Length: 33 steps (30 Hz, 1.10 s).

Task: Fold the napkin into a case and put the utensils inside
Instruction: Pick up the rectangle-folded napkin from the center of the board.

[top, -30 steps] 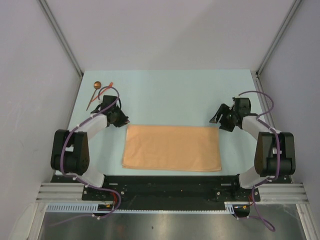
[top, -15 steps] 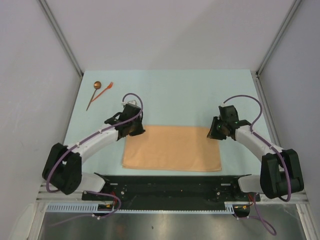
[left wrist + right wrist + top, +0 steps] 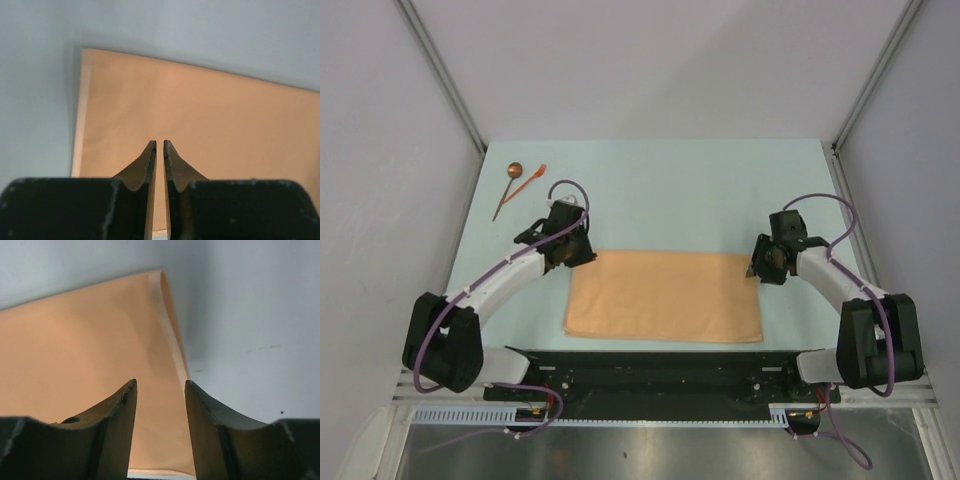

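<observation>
From above, both sets of fingertips are hidden under the wrists. The left gripper [image 3: 160, 145] sits at the napkin's [image 3: 663, 297] 10 o'clock corner, its fingers all but together with nothing between them. The right gripper [image 3: 160, 385] stands with jaws apart over the 2 o'clock corner; it may be touching the cloth, I can't tell. The napkin lies as a flat rectangle. The spoon [image 3: 507, 187] and fork [image 3: 530, 181] rest on the table [image 3: 670, 190] toward 10 o'clock, well apart from it.

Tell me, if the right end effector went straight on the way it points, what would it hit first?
Probably the napkin: the right end effector points down at its right edge, cloth showing between the open jaws. How far above the cloth it hangs is unclear.
</observation>
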Motion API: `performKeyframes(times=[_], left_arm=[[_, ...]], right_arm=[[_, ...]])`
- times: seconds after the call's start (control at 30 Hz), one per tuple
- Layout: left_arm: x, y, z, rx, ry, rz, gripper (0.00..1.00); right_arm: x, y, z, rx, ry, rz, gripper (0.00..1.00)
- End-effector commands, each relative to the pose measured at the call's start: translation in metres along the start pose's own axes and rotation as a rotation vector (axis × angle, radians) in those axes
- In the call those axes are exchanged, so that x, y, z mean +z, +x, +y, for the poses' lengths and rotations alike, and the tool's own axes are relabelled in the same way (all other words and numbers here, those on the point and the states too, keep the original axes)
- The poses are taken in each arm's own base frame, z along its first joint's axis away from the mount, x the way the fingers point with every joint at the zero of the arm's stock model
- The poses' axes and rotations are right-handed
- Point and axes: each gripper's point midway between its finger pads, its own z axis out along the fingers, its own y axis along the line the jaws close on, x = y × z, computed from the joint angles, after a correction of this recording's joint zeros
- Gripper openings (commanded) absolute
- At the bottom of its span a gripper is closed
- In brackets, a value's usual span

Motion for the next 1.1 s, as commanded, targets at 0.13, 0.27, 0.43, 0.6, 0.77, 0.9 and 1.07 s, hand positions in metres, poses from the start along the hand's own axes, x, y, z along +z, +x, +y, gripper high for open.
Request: performKeyframes(times=[0.13,0.27,0.43,0.6,0.77,0.9,1.07], left_arm=[[-0.014,0.012,-0.040,0.040,0.223,0.044,0.14],[-0.016,0.012,-0.048,0.047,0.262,0.056,0.14],[-0.015,0.017,-0.056,0.058,0.290,0.071,0.14],[-0.012,0.022,-0.057,0.061,0.302,0.087,0.13],[-0.014,0.023,-0.056,0.063,0.303,0.088,0.13],[-0.017,0.022,-0.056,0.063,0.305,0.083,0.13],[-0.019,0.022,-0.060,0.066,0.318,0.084,0.14]], right_arm=[[-0.013,0.037,-0.005,-0.004,0.174,0.104,0.55],[-0.017,0.045,-0.011,-0.017,0.234,0.097,0.55],[-0.016,0.054,-0.016,-0.018,0.258,0.100,0.54],[-0.001,0.059,-0.016,-0.012,0.240,0.105,0.53],[0.014,0.074,-0.023,0.008,0.227,0.144,0.53],[0.022,0.085,-0.022,0.017,0.228,0.170,0.50],[0.031,0.097,-0.022,-0.014,0.256,0.172,0.36]])
